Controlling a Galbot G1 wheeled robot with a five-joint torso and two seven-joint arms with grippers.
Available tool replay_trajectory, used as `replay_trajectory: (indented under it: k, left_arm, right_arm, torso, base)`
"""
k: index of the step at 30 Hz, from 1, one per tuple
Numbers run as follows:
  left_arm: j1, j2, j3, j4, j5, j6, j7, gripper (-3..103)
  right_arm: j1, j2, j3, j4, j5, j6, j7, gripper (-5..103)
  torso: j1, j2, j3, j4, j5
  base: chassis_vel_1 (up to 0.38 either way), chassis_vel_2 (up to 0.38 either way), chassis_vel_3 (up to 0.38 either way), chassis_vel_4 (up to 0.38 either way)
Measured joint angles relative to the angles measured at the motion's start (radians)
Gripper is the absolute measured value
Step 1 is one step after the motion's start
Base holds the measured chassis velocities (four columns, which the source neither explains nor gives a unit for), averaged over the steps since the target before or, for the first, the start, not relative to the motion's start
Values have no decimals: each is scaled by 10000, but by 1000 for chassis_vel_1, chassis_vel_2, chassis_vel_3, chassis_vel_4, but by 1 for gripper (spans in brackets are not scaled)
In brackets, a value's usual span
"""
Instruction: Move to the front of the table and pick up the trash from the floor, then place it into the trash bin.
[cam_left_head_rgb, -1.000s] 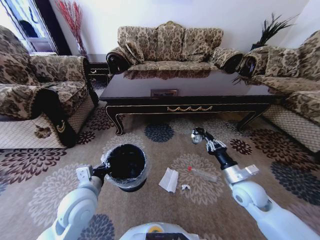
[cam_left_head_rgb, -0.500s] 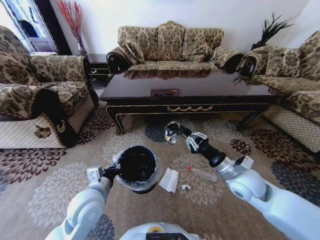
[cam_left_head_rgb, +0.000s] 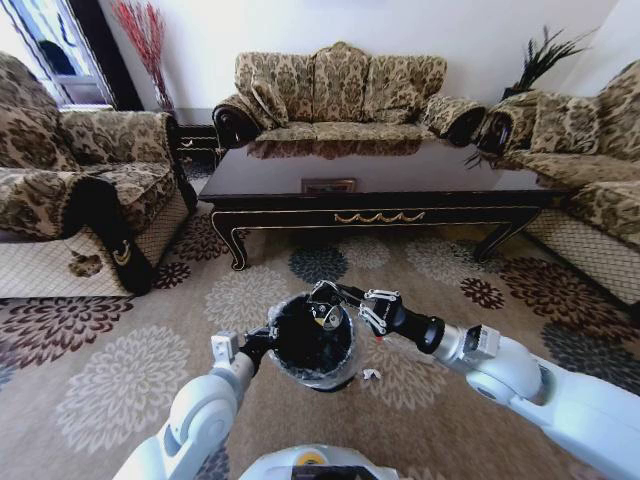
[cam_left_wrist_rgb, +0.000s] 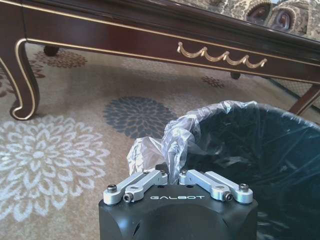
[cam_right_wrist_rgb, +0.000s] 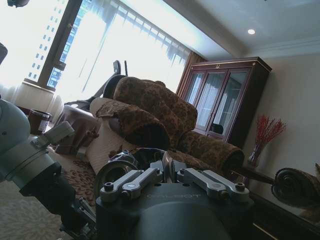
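Two arms meet over the trash bin (cam_left_head_rgb: 312, 342) in the head view: the left gripper (cam_left_head_rgb: 262, 341) clamps the bin's near rim and holds it off the patterned carpet (cam_left_head_rgb: 90, 385), while the right gripper (cam_left_head_rgb: 327, 303) reaches in from the other side and hovers above the bin's open mouth, a round, silvery can-like piece of trash with some yellow on it between its fingers. Just beyond the bin on the right gripper's side, a tiny white scrap (cam_left_head_rgb: 371, 374) lies on the carpet, and the red tip of a slim tube (cam_left_head_rgb: 379, 337) peeks out beside the right arm, the arm covering the rest. Farther ahead of both grippers stands the table (cam_left_head_rgb: 380, 195), with a sofa (cam_left_head_rgb: 340, 95) behind it and armchairs to either side. From the left wrist, the left gripper (cam_left_wrist_rgb: 172, 176) is seen with its fingers drawn narrow on a bunched fold of the clear plastic liner (cam_left_wrist_rgb: 170, 142) at the rim of the trash bin (cam_left_wrist_rgb: 255, 150), whose dark inside fills the space just past the fingers; the table's gold-trimmed apron (cam_left_wrist_rgb: 220, 54) and a curved leg (cam_left_wrist_rgb: 20, 80) lie beyond. From the right wrist, the right gripper (cam_right_wrist_rgb: 167, 172) has its fingers close together, the left arm (cam_right_wrist_rgb: 25, 155) showing beside it, an armchair (cam_right_wrist_rgb: 150, 120) and a glass-fronted cabinet (cam_right_wrist_rgb: 222, 102) behind.
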Motion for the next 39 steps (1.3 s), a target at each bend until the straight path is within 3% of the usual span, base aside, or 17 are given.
replay_trajectory:
  k: [9, 16, 18, 20, 23, 25, 26, 28, 31, 33, 34, 38, 39]
  left_arm:
    - [136, 1, -147, -221, -117, -190, 294, 4]
    - [277, 47, -382, -375, -166, -191, 294, 4]
    - [295, 71, -454, -394, -187, -190, 296, 4]
    - [297, 77, -468, -397, -190, -190, 295, 4]
    - [296, 88, -520, -409, -194, -190, 293, 4]
    - [296, 88, -520, -409, -194, -190, 293, 4]
    - [292, 90, -528, -411, -202, -190, 294, 4]
    - [286, 104, -700, -395, -233, -208, 281, 4]
    - [296, 126, -901, -354, -306, -212, 206, 4]
    - [368, 221, -1284, -345, -528, -116, -75, 4]
    - [368, 221, -1284, -345, -528, -116, -75, 4]
    - [547, 800, -2243, -561, -1466, 323, -1045, 4]
    - [547, 800, -2243, -561, -1466, 323, -1045, 4]
  right_arm:
    - [-163, 490, -421, -781, -1134, 70, -136, 8]
    - [-236, 640, -494, -1140, -1330, 70, -133, 7]
    - [-299, 641, -463, -1143, -1310, 77, -164, 17]
    - [-312, 645, -454, -1141, -1302, 80, -174, 17]
    - [-361, 681, -422, -1133, -1282, 86, -210, 33]
    - [-361, 681, -422, -1133, -1282, 86, -210, 33]
    - [-379, 694, -398, -1139, -1281, 89, -227, 38]
    - [-382, 754, -271, -1127, -877, 188, -270, 60]
    - [-301, 803, -160, -1051, -410, 209, -268, 71]
    - [-237, 840, 72, -961, 122, 177, -153, 82]
    - [-237, 840, 72, -961, 122, 177, -153, 82]
    - [-321, 1085, 436, -1082, 471, -258, 961, 96]
    - [-321, 1085, 436, -1082, 471, -258, 961, 96]
  torso:
    - [0, 0, -1, 0, -1]
    - [0, 0, -1, 0, -1]
    - [0, 0, -1, 0, -2]
    - [0, 0, -1, 1, -3]
    - [0, 0, -1, 1, -2]
    - [0, 0, -1, 1, -2]
    - [0, 0, -1, 0, -2]
    - [0, -1, -1, 0, -2]
    - [0, 0, -1, 0, -3]
    - [1, 0, -1, 0, -3]
    - [1, 0, -1, 0, -3]
    - [0, 0, -1, 2, -5]
    - [0, 0, -1, 2, -5]
  base:
    - [0, 0, 0, 0]
    - [0, 0, 0, 0]
    - [0, 0, 0, 0]
    - [0, 0, 0, 0]
    - [0, 0, 0, 0]
    - [0, 0, 0, 0]
    - [0, 0, 0, 0]
    - [0, 0, 0, 0]
    - [0, 0, 0, 0]
    - [0, 0, 0, 0]
    - [0, 0, 0, 0]
    - [0, 0, 0, 0]
    - [0, 0, 0, 0]
